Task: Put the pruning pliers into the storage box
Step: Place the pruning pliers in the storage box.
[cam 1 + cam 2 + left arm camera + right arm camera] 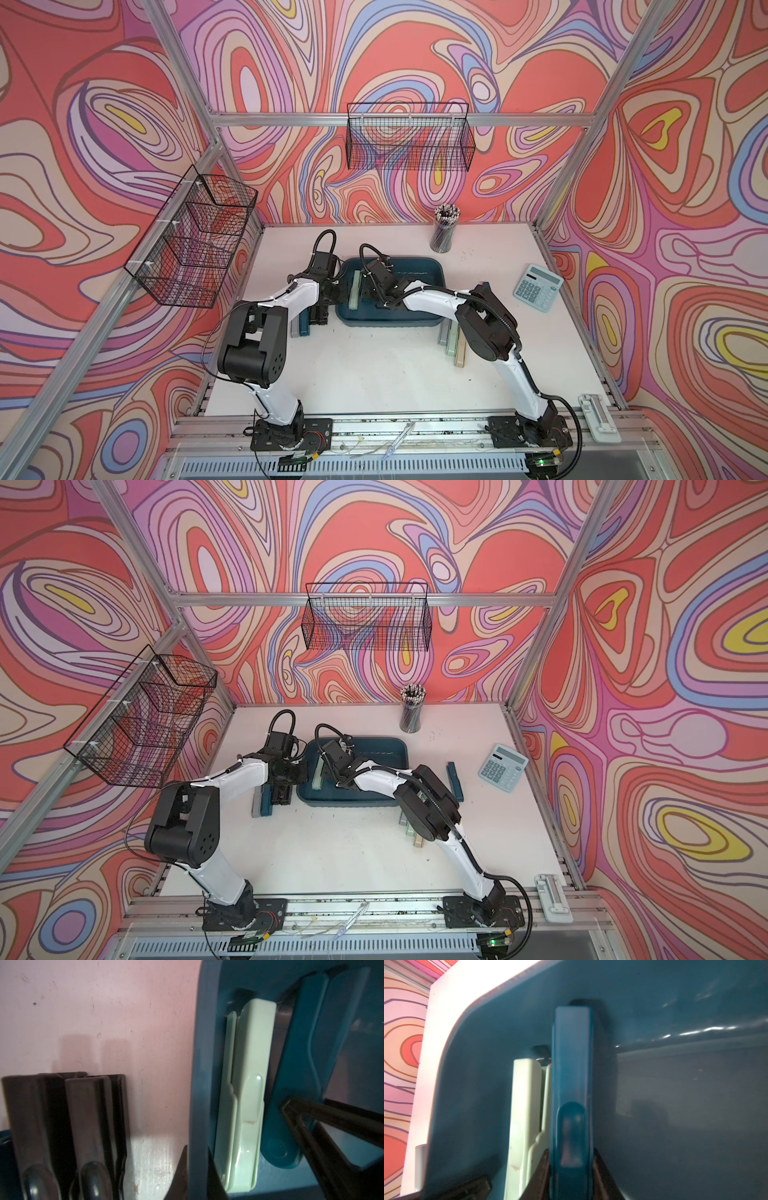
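Observation:
The dark teal storage box (415, 262) (374, 742) lies mid-table. My left gripper (197, 1159) (338, 286) is shut on its left rim (199, 1064), one finger outside and one inside. A mint pruning pliers (353, 293) (247, 1084) (525, 1105) lies inside along that wall. My right gripper (572, 1167) (368, 286) is shut on a teal-blue pruning pliers (572, 1076) (299, 1064), held low in the box right beside the mint one. More pliers lie on the table: black and teal ones (309, 326) (68, 1126) left of the box, pale ones (453, 340) at its right.
A pale calculator (538, 287) lies at the right edge, and a single teal pliers (454, 781) lies beside it. A cup of pencils (442, 232) stands behind the box. Black wire baskets hang on the back wall (409, 141) and left wall (195, 241).

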Motion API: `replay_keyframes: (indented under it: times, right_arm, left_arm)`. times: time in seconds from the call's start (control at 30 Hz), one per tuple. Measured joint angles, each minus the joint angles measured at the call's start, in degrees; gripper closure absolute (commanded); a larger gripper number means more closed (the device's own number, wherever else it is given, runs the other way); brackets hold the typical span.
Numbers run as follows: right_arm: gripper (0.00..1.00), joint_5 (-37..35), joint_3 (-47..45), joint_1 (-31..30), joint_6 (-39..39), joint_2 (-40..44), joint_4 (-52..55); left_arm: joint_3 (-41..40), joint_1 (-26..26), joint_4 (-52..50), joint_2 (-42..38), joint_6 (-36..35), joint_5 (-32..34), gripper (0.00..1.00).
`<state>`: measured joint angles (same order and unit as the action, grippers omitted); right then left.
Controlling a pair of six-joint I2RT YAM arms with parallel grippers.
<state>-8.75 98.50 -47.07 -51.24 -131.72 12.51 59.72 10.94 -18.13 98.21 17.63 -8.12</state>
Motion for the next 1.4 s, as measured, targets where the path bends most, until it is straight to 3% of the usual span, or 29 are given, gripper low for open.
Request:
replay_keyframes:
  times: [0.33,1.4]
  right_arm:
    - [0.60,2.7,1.4,0.0,1.3,-1.9,-1.4]
    - [0.55,8.1,2.3,1.7,2.9,-1.9,-5.3]
  left_arm:
    - [0.0,0.0,0.2,0.0,0.1,-0.2,1.00]
    - [-0.7,0.0,0.8,-0.5,0.2,-0.7,1.00]
